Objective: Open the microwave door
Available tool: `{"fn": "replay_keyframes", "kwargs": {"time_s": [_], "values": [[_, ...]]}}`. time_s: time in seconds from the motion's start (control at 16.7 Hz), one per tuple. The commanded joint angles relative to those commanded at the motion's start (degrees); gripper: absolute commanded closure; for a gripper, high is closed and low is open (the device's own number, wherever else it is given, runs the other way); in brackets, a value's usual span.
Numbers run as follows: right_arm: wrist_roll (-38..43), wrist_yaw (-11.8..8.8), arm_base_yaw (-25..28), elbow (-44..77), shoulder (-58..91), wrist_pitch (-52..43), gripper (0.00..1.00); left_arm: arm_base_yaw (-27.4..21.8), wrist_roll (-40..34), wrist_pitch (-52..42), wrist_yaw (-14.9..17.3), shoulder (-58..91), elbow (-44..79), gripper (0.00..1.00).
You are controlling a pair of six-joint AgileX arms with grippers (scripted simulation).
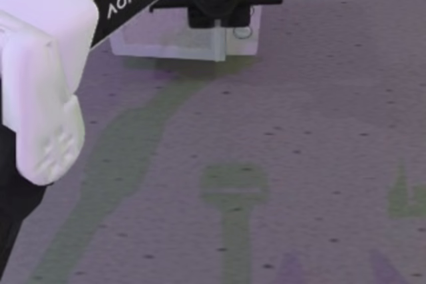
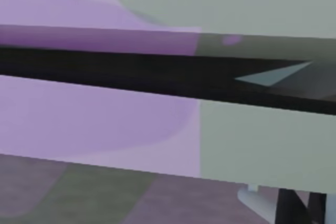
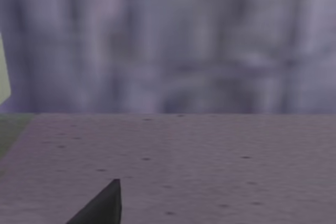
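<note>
The left arm's white casing (image 1: 40, 84) fills the near left of the top view, reaching to the microwave (image 1: 183, 34) at the table's (image 1: 299, 164) far edge. The left gripper (image 1: 216, 6) hangs over the microwave door (image 1: 166, 36), at its pale handle strip (image 1: 218, 43); whether its fingers are spread or closed, I cannot tell. The door is probably light, rigid and hinged, best taken at that strip. The arm hides the microwave's top. The right arm is parked; only a dark tip (image 3: 102, 205) shows.

One microwave (image 1: 174, 36) sits on the one table (image 1: 299, 131), with a single door (image 1: 166, 34). One knob (image 1: 243, 31) shows. One arm (image 1: 80, 24) reaches in, one gripper (image 1: 217, 6).
</note>
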Motion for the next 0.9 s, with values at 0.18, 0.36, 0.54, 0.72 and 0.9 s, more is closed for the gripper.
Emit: {"fn": "replay_keyframes", "kwargs": {"time_s": [0.18,0.36,0.54,0.72,0.9], "values": [[0.00,0.00,0.00,0.00,0.00,0.00,0.00,-0.05,-0.13,0.72,-0.05,-0.77,-1.23,1.00],[0.00,0.00,0.00,0.00,0.00,0.00,0.00,-0.05,-0.13,0.72,-0.05,-0.77,-1.23,1.00],[0.00,0.00,0.00,0.00,0.00,0.00,0.00,-0.05,-0.13,0.72,-0.05,-0.77,-1.23,1.00],[0.00,0.00,0.00,0.00,0.00,0.00,0.00,-0.05,-0.13,0.72,-0.05,-0.77,-1.23,1.00],[0.00,0.00,0.00,0.00,0.00,0.00,0.00,-0.05,-0.13,0.72,-0.05,-0.77,-1.23,1.00]]}}
